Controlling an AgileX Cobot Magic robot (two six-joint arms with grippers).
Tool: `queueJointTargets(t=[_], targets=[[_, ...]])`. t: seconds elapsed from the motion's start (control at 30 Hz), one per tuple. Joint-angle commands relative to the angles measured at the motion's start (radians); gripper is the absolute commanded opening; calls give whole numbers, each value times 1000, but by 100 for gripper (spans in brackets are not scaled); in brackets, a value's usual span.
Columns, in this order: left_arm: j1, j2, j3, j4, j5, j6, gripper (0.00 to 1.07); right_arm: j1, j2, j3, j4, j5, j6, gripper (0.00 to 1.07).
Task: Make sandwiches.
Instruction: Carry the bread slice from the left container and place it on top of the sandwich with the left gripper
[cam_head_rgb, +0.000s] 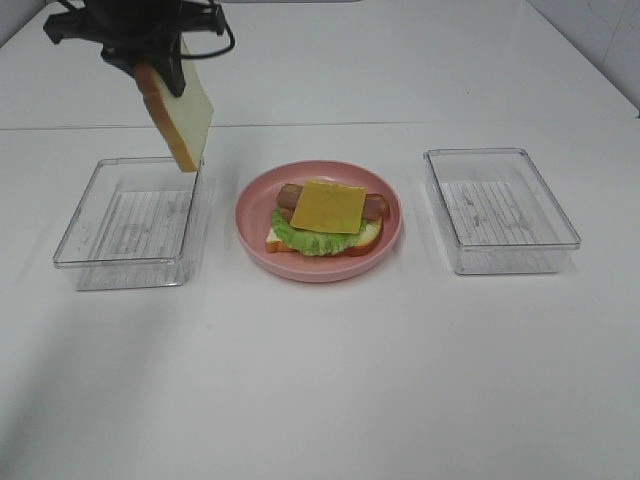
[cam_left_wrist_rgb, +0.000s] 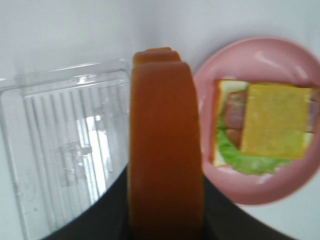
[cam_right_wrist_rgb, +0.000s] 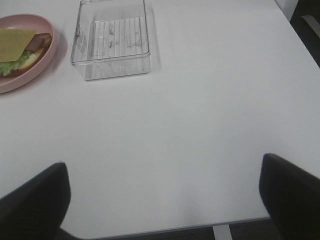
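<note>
Orange-crusted bread slice (cam_head_rgb: 177, 118) hangs tilted above the left tray (cam_head_rgb: 130, 222), clenched by 1 edge in the left pincer (cam_head_rgb: 160, 60). Right pincer (cam_right_wrist_rgb: 165, 200) stands released, empty. Risk: the slice swings or slips, landing skewed and dislodging the cheese (cam_head_rgb: 328, 206) on the plate (cam_head_rgb: 258, 190).

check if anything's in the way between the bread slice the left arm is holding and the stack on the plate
Nothing visible blocks it. The left gripper holds the bread slice in the air over the left tray; the space across to the cheese topping the stack on the pink plate is open.
</note>
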Motion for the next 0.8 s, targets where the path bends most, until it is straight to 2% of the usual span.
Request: queueJointTargets(t=[0.03,0.07,0.1,0.2,0.27,0.37,0.43,0.47,0.53,0.6,0.63,0.67,0.8], targets=[[1,-49,-2,-96,95,24,0,-7,-32,4,2,-7,-7,98],[0,-57,-2,-178,88,70,0,-7,-32,4,2,-7,-7,98],[0,-54,-2,-216,78,93,0,-7,-32,4,2,-7,-7,98],[0,-34,-2,-266,59,112,0,-7,-32,4,2,-7,-7,98],[-20,30,-2,-383,2,160,0,-7,-32,4,2,-7,-7,98],[-27,41,-2,-415,-13,176,0,-7,-32,4,2,-7,-7,98],[-53,88,11,-540,-91,234,0,-7,-32,4,2,-7,-7,98],[-53,88,11,-540,-91,234,0,-7,-32,4,2,-7,-7,98],[-70,96,62,-612,-182,292,0,-7,-32,4,2,-7,-7,98],[-76,97,85,-635,-217,306,0,-7,-32,4,2,-7,-7,98],[-86,97,126,-681,-281,336,0,-7,-32,4,2,-7,-7,98],[-86,97,126,-681,-281,336,0,-7,-32,4,2,-7,-7,98],[-101,97,225,-779,-401,404,0,-7,-32,4,2,-7,-7,98]])
